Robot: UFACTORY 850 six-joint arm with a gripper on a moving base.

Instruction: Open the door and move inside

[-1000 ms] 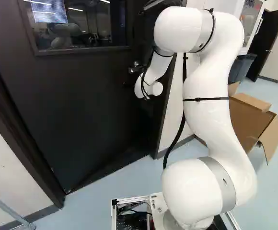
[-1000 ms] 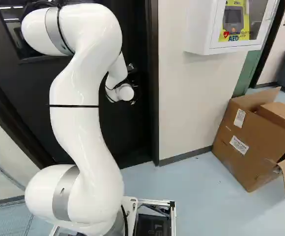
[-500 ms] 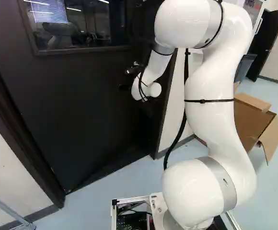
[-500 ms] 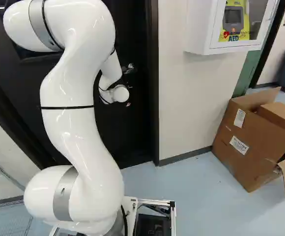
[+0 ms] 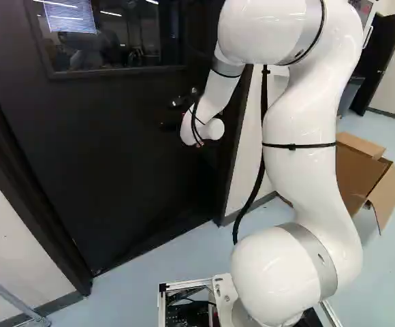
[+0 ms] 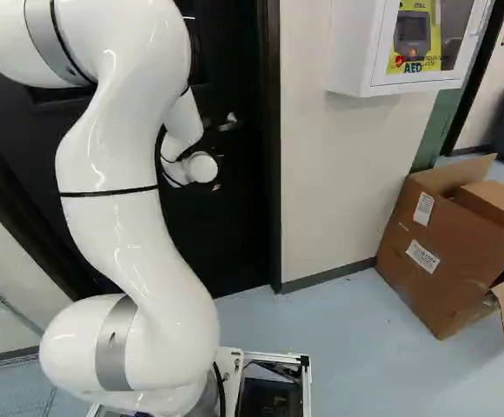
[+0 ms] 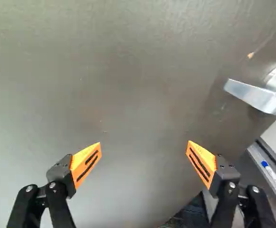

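Observation:
The dark door [image 5: 116,150] stands closed in its frame, with a window in its upper part. My gripper [image 5: 171,114] is in front of the door, left of the handle in the left base view. In the wrist view the gripper [image 7: 144,144] has its orange-padded fingers spread wide with nothing between them, facing the door's plain surface. The silver lever handle [image 7: 259,97] lies ahead and off to one side, beyond one fingertip and outside the gap. The handle [image 6: 230,122] also shows just past the wrist in the right base view.
Right of the door frame [image 6: 269,174] are a pale wall [image 6: 348,182] and a white wall cabinet [image 6: 395,74]. An opened cardboard box [image 6: 443,252] sits on the floor farther right. A metal rack leg [image 5: 10,296] stands near at the left of the left base view.
The wrist and gripper have shifted left across the door, away from the handle, which now shows more fully in the right base view. The base and door have not moved.

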